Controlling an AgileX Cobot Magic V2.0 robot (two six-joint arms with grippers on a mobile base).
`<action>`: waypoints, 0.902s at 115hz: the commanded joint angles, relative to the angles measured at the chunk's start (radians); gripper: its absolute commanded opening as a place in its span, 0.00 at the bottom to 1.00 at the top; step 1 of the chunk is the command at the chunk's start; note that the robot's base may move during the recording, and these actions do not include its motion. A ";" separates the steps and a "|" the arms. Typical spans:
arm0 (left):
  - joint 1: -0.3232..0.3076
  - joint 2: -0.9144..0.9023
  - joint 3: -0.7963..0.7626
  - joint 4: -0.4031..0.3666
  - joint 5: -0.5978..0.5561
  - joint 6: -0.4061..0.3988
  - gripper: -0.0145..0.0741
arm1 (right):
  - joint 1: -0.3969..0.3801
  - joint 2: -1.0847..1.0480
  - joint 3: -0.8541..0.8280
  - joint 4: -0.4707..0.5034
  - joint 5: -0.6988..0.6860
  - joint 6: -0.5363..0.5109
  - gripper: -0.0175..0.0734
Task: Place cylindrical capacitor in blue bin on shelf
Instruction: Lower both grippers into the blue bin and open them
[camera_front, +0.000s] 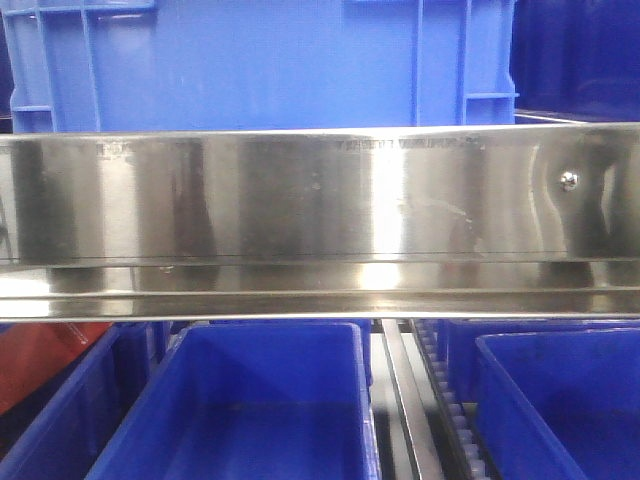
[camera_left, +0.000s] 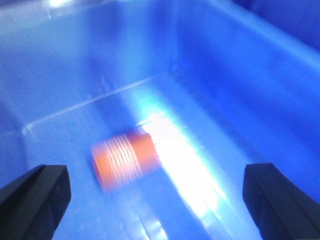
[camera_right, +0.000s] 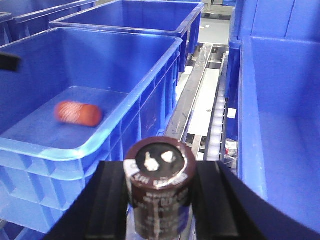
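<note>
Two capacitors: the right gripper (camera_right: 161, 202) is clamped on a brown capacitor (camera_right: 160, 172), white print too blurry to read, just outside the bin (camera_right: 92, 145). The orange capacitor (camera_left: 125, 159) lies sideways on the bin floor, ahead of the left gripper (camera_left: 157, 197), whose fingers are spread wide.

I log one capacitor (camera_right: 77, 113) lying inside the bin (camera_right: 150, 75), second capacitor (camera_right: 159, 192) before its near wall, roller track (camera_right: 217, 120) to its right, shelf rail (camera_front: 320, 200) above.

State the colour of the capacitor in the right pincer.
Dark brown, with pale print; the capacitor shows best in the right wrist view.
</note>
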 joint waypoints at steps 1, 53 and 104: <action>-0.004 -0.060 -0.016 -0.010 0.041 0.004 0.78 | -0.001 -0.005 0.002 0.001 -0.037 0.000 0.01; -0.004 -0.410 0.379 0.016 -0.078 0.004 0.05 | -0.001 -0.005 0.002 0.000 -0.031 0.000 0.01; -0.004 -0.861 0.782 0.020 -0.208 0.002 0.04 | 0.001 0.015 -0.029 0.000 -0.026 -0.062 0.01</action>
